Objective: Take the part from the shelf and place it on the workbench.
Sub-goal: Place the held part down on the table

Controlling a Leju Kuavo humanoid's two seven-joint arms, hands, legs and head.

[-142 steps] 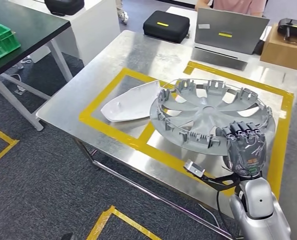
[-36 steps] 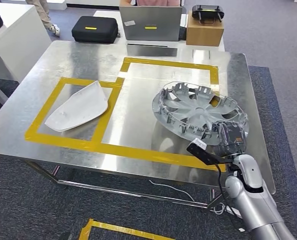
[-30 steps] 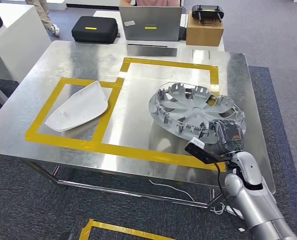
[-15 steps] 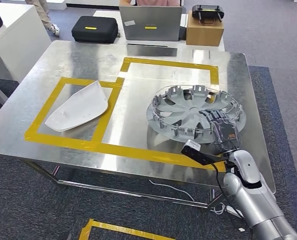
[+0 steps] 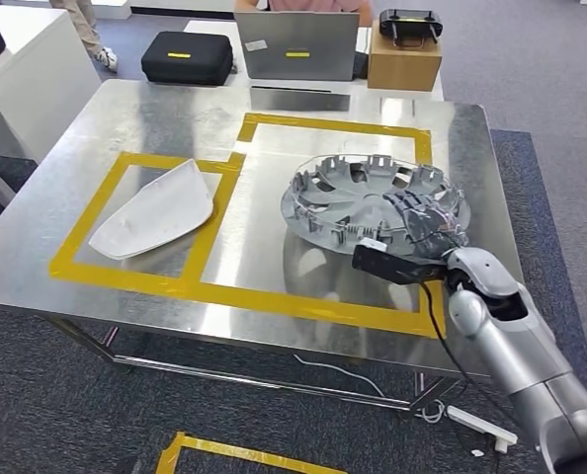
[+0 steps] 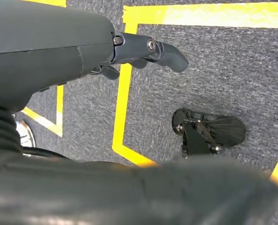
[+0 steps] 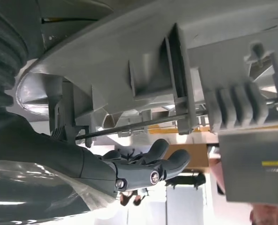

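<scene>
A grey wheel cover (image 5: pixel 358 197) sits low over the right yellow-taped square of the steel workbench (image 5: pixel 164 109), inner ribs facing up. My right hand (image 5: pixel 425 222) grips its near right rim, the silver arm reaching in from the lower right. In the right wrist view the wheel cover's ribbed rim (image 7: pixel 148 56) lies against my right hand (image 7: pixel 77 164), dark fingers (image 7: pixel 155 168) curled beneath. I cannot tell whether the cover touches the tabletop. My left hand (image 6: pixel 95 47) hangs over the carpet with fingers extended, holding nothing.
A white curved panel (image 5: pixel 156 209) lies in the left taped square. At the far edge are a laptop (image 5: pixel 297 44), a black case (image 5: pixel 188 56) and a cardboard box (image 5: pixel 404 57) with a controller on top. A person sits behind the laptop. A white table stands to the left.
My right arm has stretched forward and carried the wheel cover left and farther onto the table, lower and flatter. Since the oldest frame the camera has shifted.
</scene>
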